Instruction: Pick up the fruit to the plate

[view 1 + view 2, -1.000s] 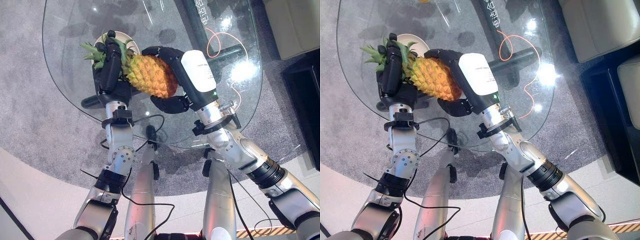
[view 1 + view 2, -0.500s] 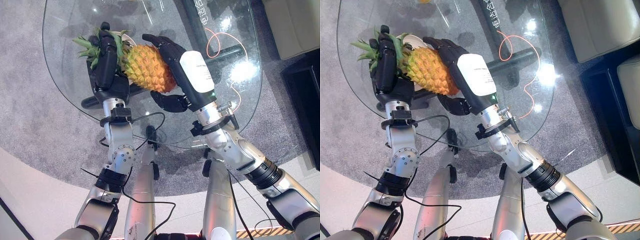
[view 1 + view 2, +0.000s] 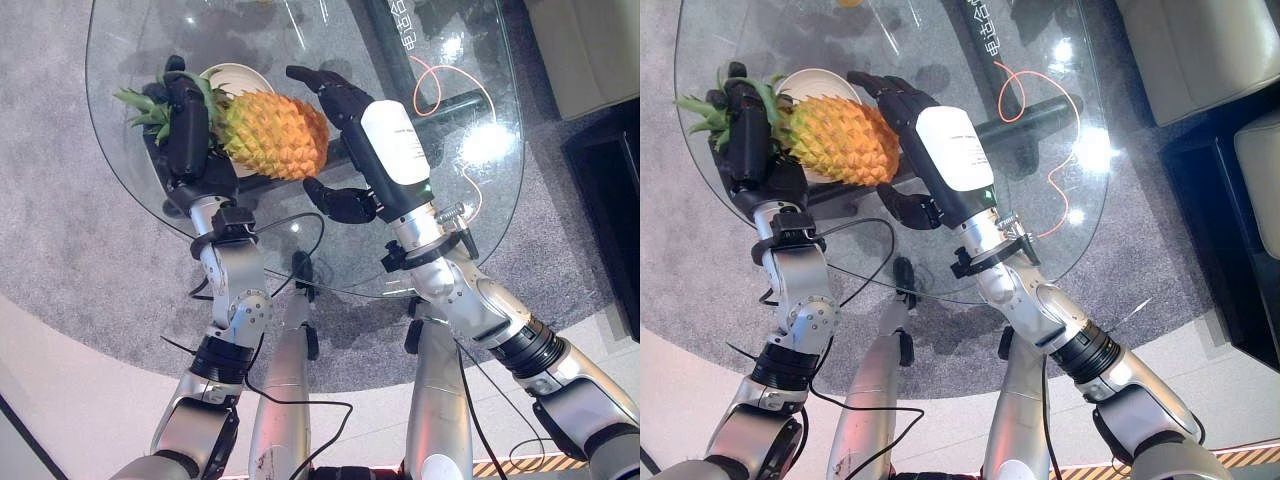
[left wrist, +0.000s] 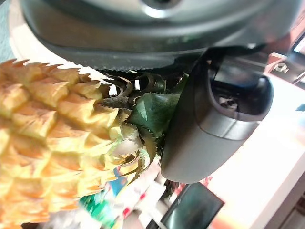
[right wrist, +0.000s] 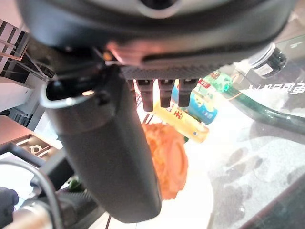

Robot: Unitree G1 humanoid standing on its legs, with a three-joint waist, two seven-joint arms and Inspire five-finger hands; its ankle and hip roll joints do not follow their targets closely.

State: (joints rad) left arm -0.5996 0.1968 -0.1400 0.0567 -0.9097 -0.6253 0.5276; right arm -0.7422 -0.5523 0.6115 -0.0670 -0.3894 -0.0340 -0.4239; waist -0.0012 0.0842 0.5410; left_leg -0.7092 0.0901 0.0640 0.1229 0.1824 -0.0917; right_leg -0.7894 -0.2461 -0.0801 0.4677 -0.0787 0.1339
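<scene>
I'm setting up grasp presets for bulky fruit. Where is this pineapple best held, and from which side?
Grip the pineapple at the neck where the leafy crown meets the body, from its left end, as the left hand does now. It lies sideways, so the crown gives a narrow handle; the wide body suits only an open right hand steadying it.
</scene>
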